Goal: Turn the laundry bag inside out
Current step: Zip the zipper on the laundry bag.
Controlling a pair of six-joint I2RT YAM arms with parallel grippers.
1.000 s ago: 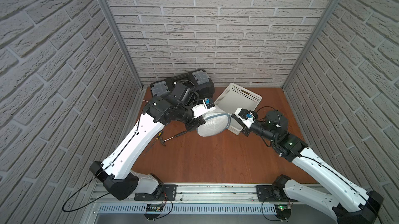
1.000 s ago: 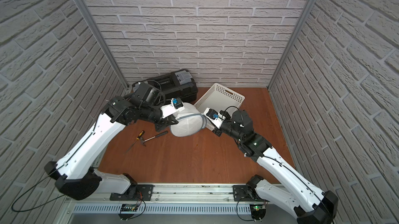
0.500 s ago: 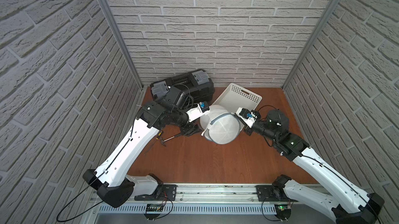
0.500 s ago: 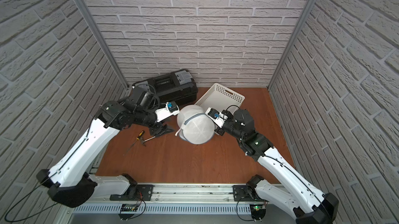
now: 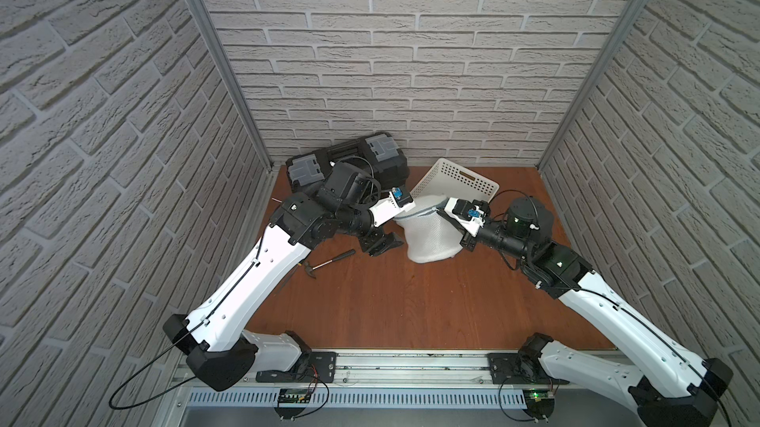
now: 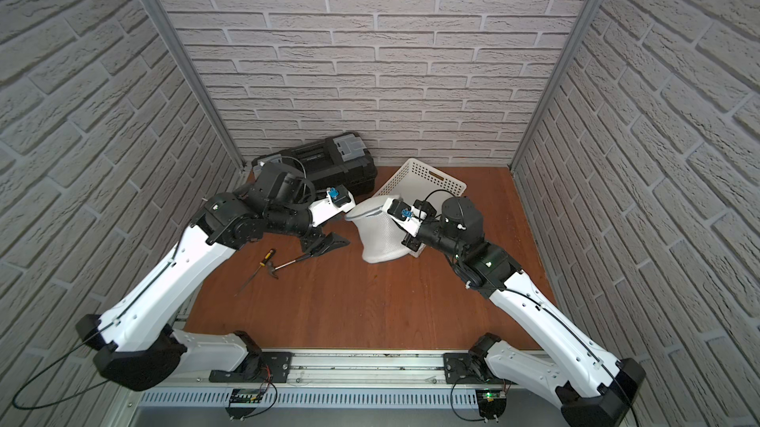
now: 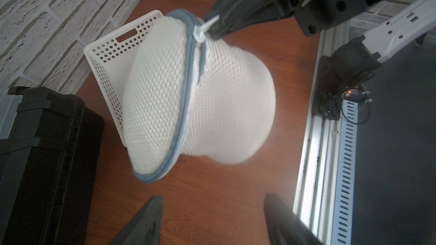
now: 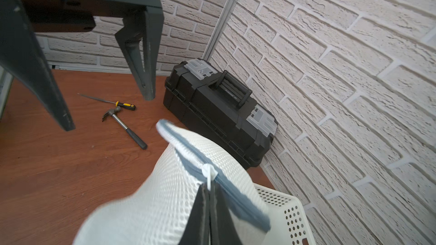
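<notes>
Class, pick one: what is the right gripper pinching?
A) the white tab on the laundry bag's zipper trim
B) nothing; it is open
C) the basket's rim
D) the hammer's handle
A: the right gripper is shut on the white tab at the laundry bag's grey zipper trim.

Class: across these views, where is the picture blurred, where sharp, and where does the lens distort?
Left wrist view: the laundry bag blurs at its rounded end, with the mesh by the grey trim crisper. Right wrist view: the bag's nearest mesh is out of focus, the toolbox and hammer sharp. Both top views: the brick walls splay outward, and the light is even.
</notes>
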